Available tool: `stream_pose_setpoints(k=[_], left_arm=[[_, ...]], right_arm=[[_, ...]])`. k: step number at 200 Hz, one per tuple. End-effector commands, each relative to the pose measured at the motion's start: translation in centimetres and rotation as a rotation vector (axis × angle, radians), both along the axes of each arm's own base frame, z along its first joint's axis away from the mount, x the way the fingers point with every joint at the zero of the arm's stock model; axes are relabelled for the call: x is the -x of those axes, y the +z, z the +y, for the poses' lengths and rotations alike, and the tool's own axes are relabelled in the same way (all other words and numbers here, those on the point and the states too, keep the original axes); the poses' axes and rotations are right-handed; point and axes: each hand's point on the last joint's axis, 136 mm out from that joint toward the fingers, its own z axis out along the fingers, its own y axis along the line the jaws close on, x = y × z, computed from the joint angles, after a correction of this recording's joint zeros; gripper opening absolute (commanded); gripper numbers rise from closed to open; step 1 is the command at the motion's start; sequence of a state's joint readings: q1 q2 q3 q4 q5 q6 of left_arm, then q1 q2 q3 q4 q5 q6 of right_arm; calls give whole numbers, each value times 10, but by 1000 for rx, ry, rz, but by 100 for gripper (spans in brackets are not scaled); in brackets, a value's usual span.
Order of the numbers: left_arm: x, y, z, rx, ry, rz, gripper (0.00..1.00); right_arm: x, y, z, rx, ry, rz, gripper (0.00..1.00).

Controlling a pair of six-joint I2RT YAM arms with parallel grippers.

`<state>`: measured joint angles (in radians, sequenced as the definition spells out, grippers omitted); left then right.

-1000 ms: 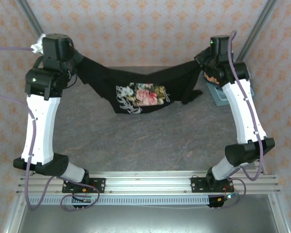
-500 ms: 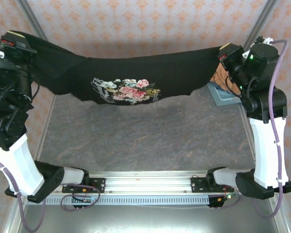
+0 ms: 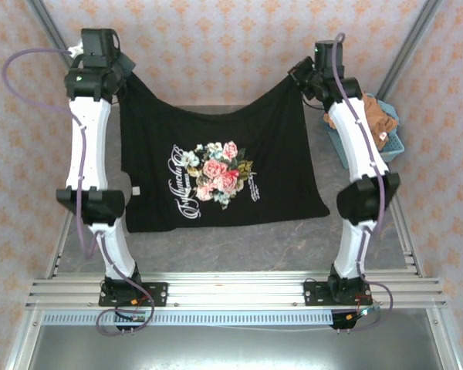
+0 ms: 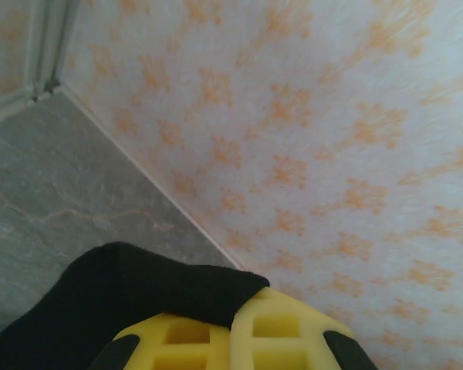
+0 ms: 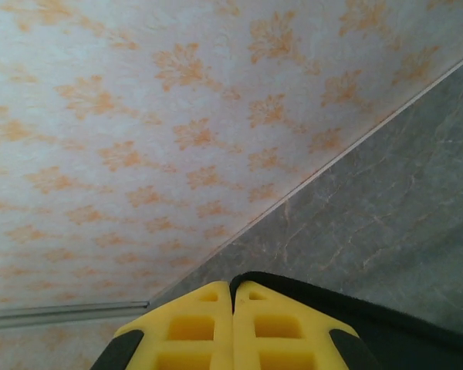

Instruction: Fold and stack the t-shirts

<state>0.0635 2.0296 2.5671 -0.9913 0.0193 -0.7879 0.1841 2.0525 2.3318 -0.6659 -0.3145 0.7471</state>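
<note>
The left fingers [image 4: 241,339] are clamping one shoulder of the black t-shirt [image 3: 216,146], which is hanging soft and light over the tabletop [image 3: 239,247]. The right fingers [image 5: 222,327] are pinching a corner of the bottom hem, likely the best holds. The orange-brown t-shirt [image 3: 374,116] is lying in the basket [image 3: 397,144].

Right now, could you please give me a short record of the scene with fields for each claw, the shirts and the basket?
Left claw: shut, pinching one far corner of the black cloth t-shirt with the pink-rose floral print
Right claw: shut on the other far corner
Black t-shirt: spread open between the two claws, print facing up, over the grey marbled table
Orange-brown cloth t-shirt: bunched in the light-blue plastic basket, far right
Folding: not yet begun
</note>
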Motion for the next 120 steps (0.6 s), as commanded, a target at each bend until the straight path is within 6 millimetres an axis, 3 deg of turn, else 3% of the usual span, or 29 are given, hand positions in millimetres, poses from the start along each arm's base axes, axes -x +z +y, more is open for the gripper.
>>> stream_pose_setpoints(k=[1, 18, 36, 47, 52, 69, 81, 93, 105, 120], left_arm=[[7, 81, 7, 25, -26, -245, 0], [22, 134, 23, 26, 8, -418, 0], [58, 196, 31, -4, 40, -601, 0], [77, 225, 30, -30, 43, -688, 0], [99, 247, 27, -41, 42, -744, 0], [132, 272, 21, -61, 39, -812, 0], [143, 272, 17, -67, 28, -793, 0], [144, 255, 13, -61, 8, -715, 0], [137, 222, 3, -52, -30, -589, 0], [132, 159, -7, -36, -51, -376, 0]], right_arm=[[-11, 93, -17, -43, -16, -248, 0], [-13, 140, -42, -97, -77, -390, 0], [-3, 179, -78, -159, -159, -491, 0], [6, 197, -93, -170, -185, -536, 0], [10, 204, -100, -173, -196, -551, 0], [22, 214, -112, -175, -213, -563, 0], [26, 210, -116, -163, -219, -535, 0], [27, 197, -115, -139, -214, -481, 0], [25, 172, -111, -115, -192, -393, 0], [23, 128, -101, -82, -157, -245, 0]])
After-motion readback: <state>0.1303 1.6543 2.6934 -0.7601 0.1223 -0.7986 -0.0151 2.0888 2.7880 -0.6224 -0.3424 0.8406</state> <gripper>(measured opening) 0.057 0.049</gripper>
